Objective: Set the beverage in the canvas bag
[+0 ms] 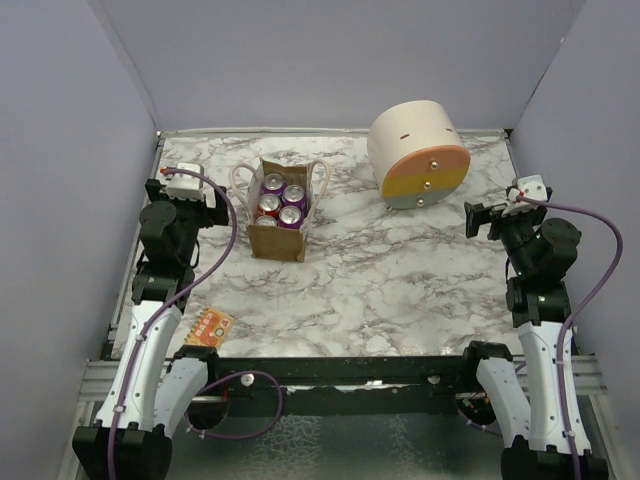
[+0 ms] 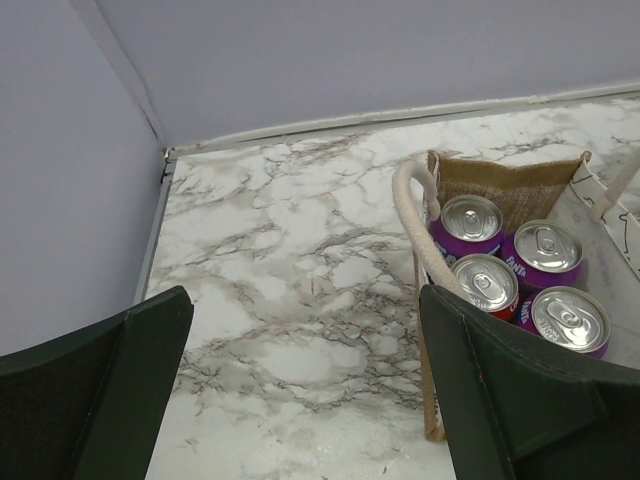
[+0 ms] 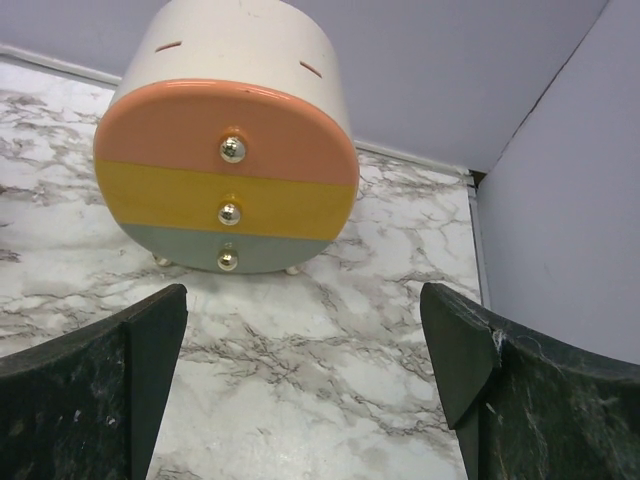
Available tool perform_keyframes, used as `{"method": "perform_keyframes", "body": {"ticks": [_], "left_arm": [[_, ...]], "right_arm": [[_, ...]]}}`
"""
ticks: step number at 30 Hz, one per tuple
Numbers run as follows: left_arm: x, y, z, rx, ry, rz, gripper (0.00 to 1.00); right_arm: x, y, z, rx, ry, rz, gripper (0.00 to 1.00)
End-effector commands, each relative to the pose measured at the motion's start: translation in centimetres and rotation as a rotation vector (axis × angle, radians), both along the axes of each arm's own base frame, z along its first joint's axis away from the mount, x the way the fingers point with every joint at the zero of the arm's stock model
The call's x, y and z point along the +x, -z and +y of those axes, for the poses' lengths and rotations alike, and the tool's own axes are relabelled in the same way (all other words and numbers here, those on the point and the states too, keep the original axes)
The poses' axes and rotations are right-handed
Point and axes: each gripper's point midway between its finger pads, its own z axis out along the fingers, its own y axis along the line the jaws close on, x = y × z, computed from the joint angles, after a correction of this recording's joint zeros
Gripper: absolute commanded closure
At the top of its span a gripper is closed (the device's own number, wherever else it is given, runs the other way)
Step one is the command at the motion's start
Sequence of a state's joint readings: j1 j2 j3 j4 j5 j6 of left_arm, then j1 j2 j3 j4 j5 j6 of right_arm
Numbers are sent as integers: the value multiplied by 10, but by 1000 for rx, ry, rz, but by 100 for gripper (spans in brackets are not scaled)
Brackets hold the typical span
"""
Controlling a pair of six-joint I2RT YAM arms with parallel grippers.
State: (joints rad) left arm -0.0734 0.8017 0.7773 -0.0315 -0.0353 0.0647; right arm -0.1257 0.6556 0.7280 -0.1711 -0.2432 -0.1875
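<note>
L gripper point(image 2: 305, 395) jaws wide apart, empty, canvas bag point(image 2: 510, 185) just past its rt finger; R gripper point(image 3: 305, 395) likewise spread, empty, facing cream cylinder point(image 3: 235, 60) w/ orange/yellow/grey face, upper rt of top view. Bag upright on marble table point(image 2: 290, 260), upper left-centre: tan, cream loop handles, mouth open, five cans point(image 2: 548, 250) inside, tops up. Orange packet point(image 1: 209, 328) at lower-left table edge.

Five cans point(image 1: 270, 204) stand in the canvas bag point(image 1: 277, 240) (left of centre) — the cylinder point(image 1: 418, 155) sits right, farther back.
</note>
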Motion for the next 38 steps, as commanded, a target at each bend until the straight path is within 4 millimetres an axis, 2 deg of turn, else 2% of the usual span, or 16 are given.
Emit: {"method": "perform_keyframes", "body": {"ticks": [1, 14, 25, 31, 38], "left_arm": [[-8, -11, 4, -10, -9, -43, 1], [-20, -26, -4, -20, 48, -47, 1], [-18, -16, 1, 1, 38, -30, 1], [-19, -14, -3, 24, 66, -25, 8], [-19, -12, -6, 33, 86, -17, 9]], "right_arm": [[-3, -9, 5, -14, -34, -30, 1], [-7, -9, 10, -13, -63, -12, 1], [-8, -8, 13, -16, -81, -4, 0], [-7, -7, 13, -19, -84, 1, 0], [-7, -4, 13, -24, -87, 8, 0]]}}
